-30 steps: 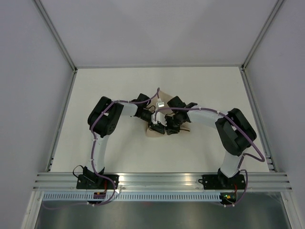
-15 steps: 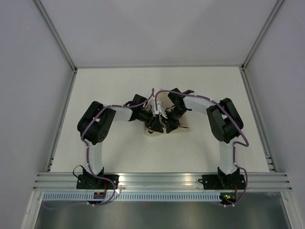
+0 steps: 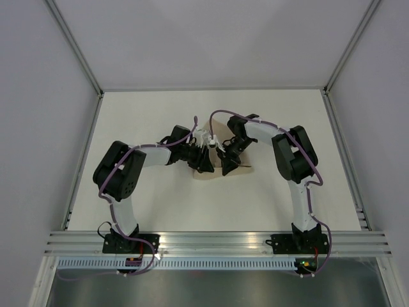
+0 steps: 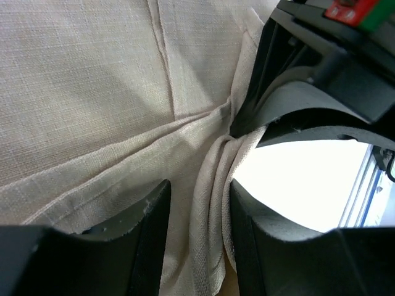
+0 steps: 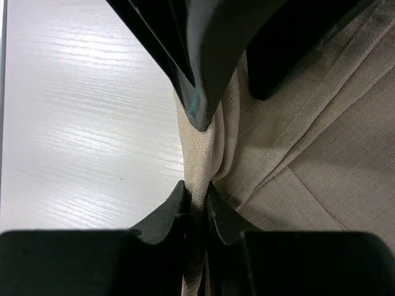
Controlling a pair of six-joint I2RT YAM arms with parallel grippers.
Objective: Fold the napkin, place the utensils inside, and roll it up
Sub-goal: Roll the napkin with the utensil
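While our right gripper point(image 5: 196, 197) pinches a ridge of the napkin point(image 5: 308, 142) and our left gripper point(image 4: 199, 191) straddles it with jaws parted, we should lift gently.

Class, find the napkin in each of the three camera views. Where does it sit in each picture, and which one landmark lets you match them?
Top external: napkin mid-table, mostly hidden under the left gripper and right gripper.
Left wrist: it fills the left and centre.
Right wrist: it covers the right half, with bare table on the left.
Shared landmark: the raised fold of cloth, pinched by the right gripper and loose between the left gripper's fingers.
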